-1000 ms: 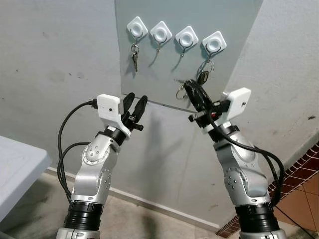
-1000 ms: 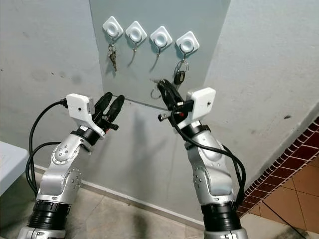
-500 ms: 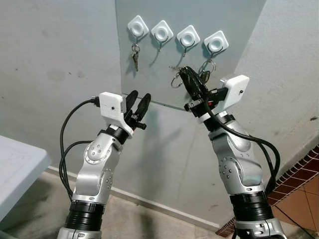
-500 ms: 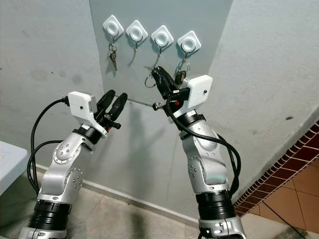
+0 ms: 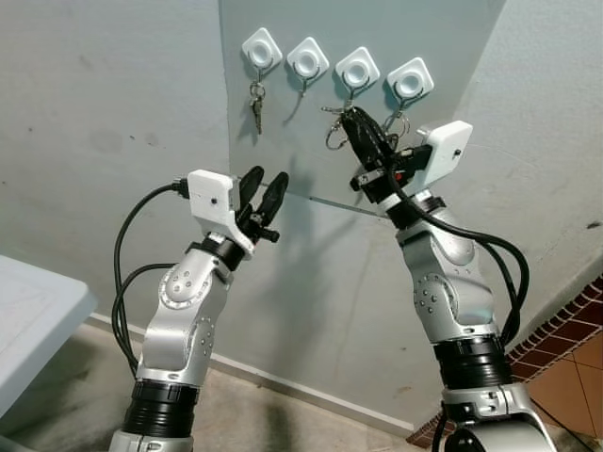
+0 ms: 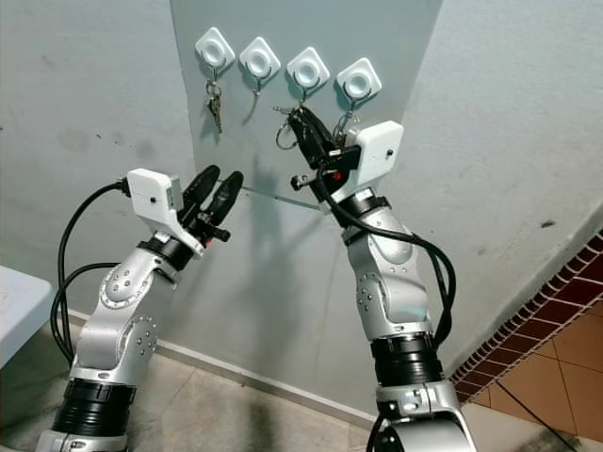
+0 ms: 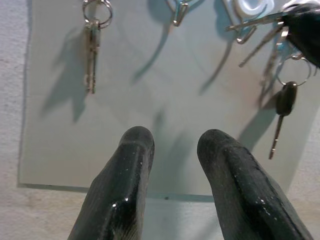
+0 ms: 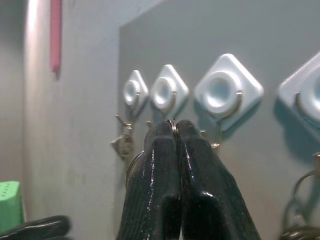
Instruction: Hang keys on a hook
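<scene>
Metal keys on a thin wire ring are pinched between the closed fingers of the right gripper, just below the third white diamond-shaped wall hook from the left. Light, loose and slippery, they are judged best held by the ring, so its loop stays free for the hook. The left gripper is held slightly parted, empty, lower left

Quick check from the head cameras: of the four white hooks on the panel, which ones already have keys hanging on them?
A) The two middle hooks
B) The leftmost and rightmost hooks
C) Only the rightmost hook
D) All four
B: keys hang from the leftmost hook and rightmost hook; the two middle hooks are bare.
</scene>
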